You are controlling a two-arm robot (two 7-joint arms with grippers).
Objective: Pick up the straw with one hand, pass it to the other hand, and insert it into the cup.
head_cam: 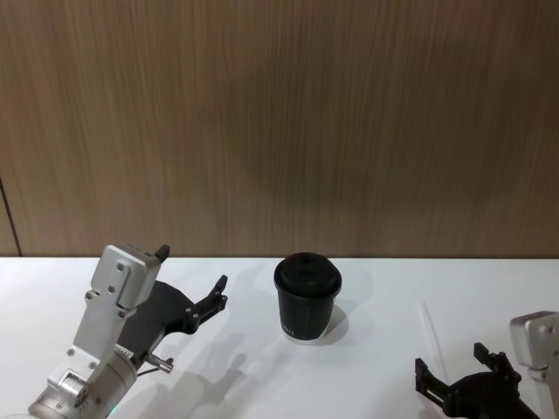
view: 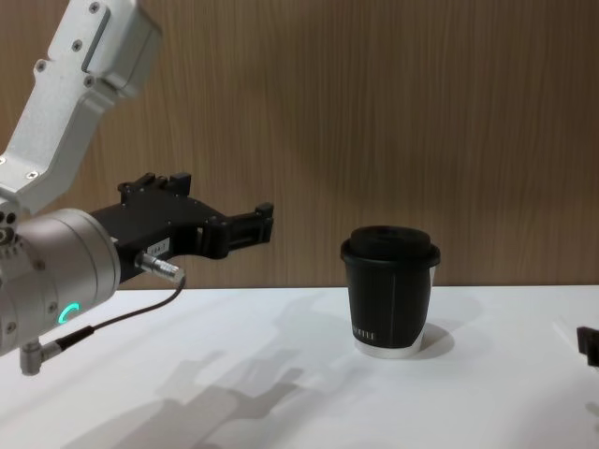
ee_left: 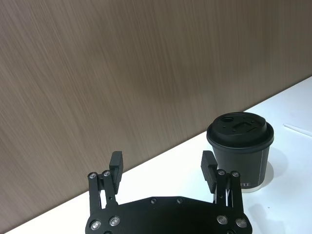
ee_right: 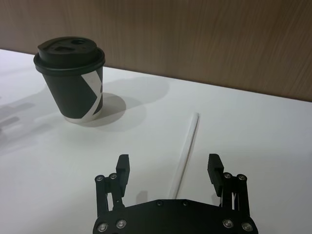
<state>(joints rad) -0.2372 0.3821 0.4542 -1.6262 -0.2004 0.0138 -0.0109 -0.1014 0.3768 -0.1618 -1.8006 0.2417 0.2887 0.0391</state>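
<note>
Straw (ee_right: 187, 141) lies flat on the table (head_cam: 52, 284), right of the cup (head_cam: 307, 297), its near end under the wide-open, empty right gripper (head_cam: 450, 362). Left of the cup, the left gripper (ee_left: 163, 160) hangs wide open, empty.

From my station I see a white bench (head_cam: 262, 384) with a smooth matte top. Its far edge runs straight across the head view, where it meets a wood-grain wall (head_cam: 279, 122). The wall is brown panelling with fine vertical grain, rising from that far edge to the top of the head view. By the bench's far left corner I make out a dark, slightly slanted seam (head_cam: 9, 214) in the panelling. In the chest view, soft grey shadows (view: 234, 388) lie across the left half of the bench.
</note>
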